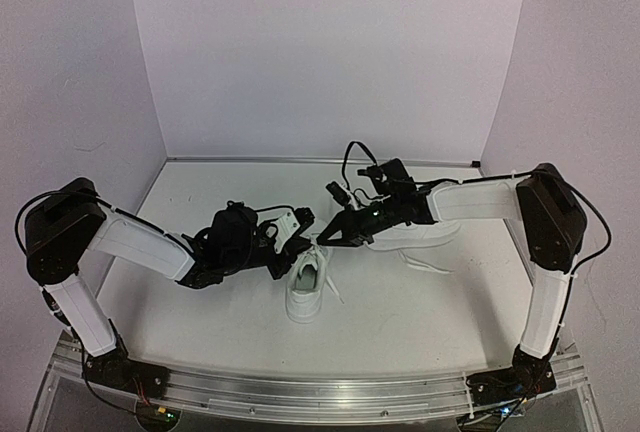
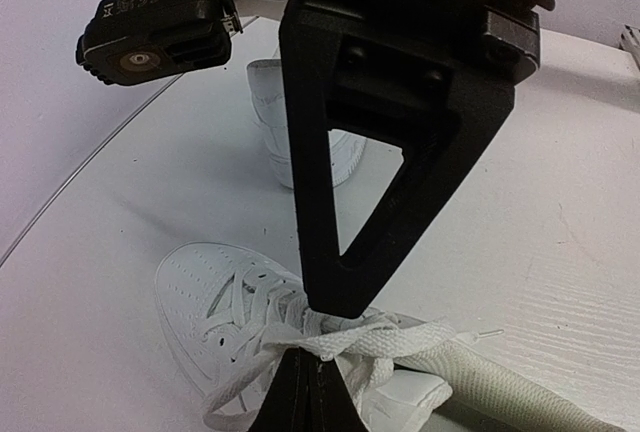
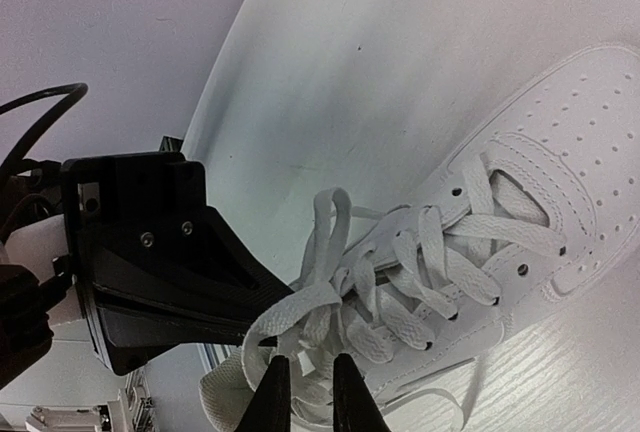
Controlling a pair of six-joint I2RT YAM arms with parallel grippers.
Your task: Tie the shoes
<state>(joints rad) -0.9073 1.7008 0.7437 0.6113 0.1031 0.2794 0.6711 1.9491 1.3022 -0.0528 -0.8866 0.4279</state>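
Note:
One white shoe [image 1: 303, 292] lies mid-table, toe toward the back wall, and both grippers meet over its laces. My left gripper [image 1: 303, 246] is shut on a flat white lace [image 2: 430, 337], its fingers pressed together at the pinch [image 2: 308, 357]. Opposite it, my right gripper [image 1: 322, 239] has its jaws drawn narrow on a lace strand beside the knot [image 3: 310, 364]. A lace loop [image 3: 325, 232] stands up above the tangle on the shoe [image 3: 540, 182]. The second shoe [image 1: 420, 233] lies behind, partly under the right forearm.
A loose lace end [image 1: 425, 266] of the second shoe trails onto the white table [image 1: 200, 332]. White walls close in the back and both sides. An aluminium rail [image 1: 320, 384] runs along the near edge between the arm bases.

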